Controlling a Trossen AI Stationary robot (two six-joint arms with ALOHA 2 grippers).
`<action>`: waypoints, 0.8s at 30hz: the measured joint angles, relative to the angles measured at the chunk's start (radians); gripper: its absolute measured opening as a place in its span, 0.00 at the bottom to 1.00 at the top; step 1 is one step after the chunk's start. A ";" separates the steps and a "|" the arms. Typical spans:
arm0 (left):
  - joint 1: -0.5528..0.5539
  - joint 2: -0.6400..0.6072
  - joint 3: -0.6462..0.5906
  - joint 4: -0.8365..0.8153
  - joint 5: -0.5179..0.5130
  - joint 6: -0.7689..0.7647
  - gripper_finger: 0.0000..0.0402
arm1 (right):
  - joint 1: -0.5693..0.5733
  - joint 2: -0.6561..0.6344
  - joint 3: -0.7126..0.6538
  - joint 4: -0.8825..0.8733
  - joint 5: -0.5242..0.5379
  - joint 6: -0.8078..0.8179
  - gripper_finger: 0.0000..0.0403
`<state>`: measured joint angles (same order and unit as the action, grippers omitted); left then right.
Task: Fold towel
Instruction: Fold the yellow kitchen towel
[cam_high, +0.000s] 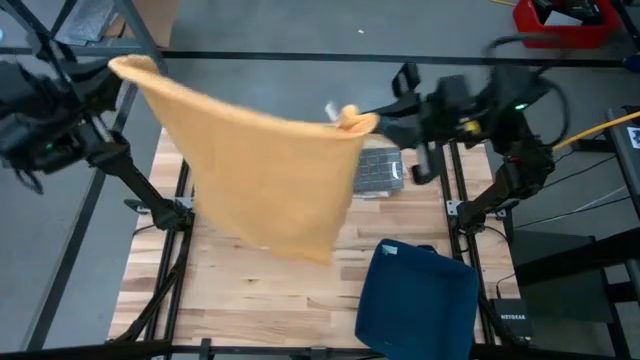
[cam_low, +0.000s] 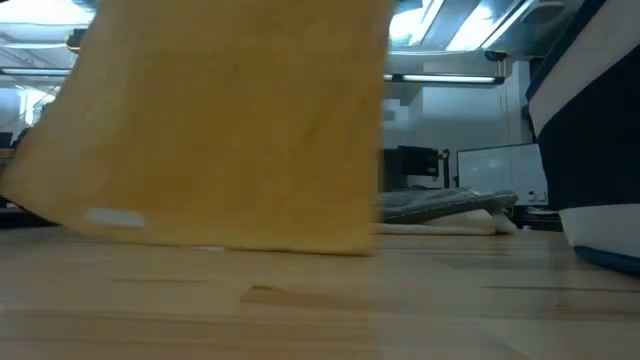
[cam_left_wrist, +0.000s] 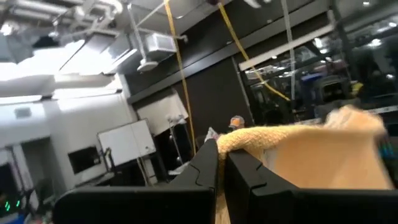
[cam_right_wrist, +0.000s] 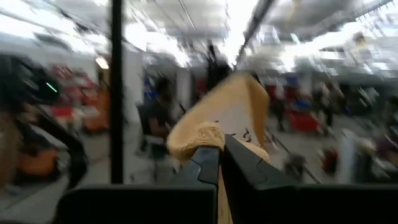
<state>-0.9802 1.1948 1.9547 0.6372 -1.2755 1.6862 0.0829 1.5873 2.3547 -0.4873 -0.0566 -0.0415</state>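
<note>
A yellow towel (cam_high: 265, 175) hangs spread in the air above the table, strung between my two grippers. My left gripper (cam_high: 125, 68) is shut on its upper corner, high up beyond the table's far left corner. My right gripper (cam_high: 372, 122) is shut on the other upper corner, over the far middle of the table. In the low view the towel (cam_low: 220, 130) hangs as a broad sheet. Its lower edge (cam_low: 220, 247) comes down close to the table top; whether it touches, I cannot tell. My left gripper pinches the towel's upper corner (cam_left_wrist: 239, 142) between its two fingers, which come roughly level from the left. The corner is bunched at the fingertips, and the towel hangs below, clear of the table there. My right gripper pinches the other upper corner (cam_right_wrist: 198, 138) between its two fingers, coming roughly level from the right. The cloth is bunched into a wad at the fingertips. The upper edge runs nearly straight from it to the left gripper.
A dark blue open bin stands at the table's near right. A grey woven item (cam_high: 378, 170) lies on the far right part of the table, just beside the hanging towel. Bare wood (cam_high: 230, 290) shows near the front edge.
</note>
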 joint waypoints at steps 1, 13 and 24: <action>0.000 -0.009 -0.019 -0.002 0.000 0.006 0.00 | -0.006 0.007 0.000 -0.017 0.017 -0.012 0.04; 0.069 -0.215 -0.289 0.005 -0.011 -0.022 0.00 | -0.186 0.017 0.000 -0.093 0.067 -0.015 0.04; 0.132 -0.464 -0.568 0.000 -0.008 -0.030 0.00 | -0.301 0.017 -0.071 -0.200 0.162 -0.028 0.04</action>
<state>-0.8478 0.7308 1.3866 0.6375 -1.2832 1.6563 -0.2182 1.6039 2.2833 -0.6872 0.1051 -0.0697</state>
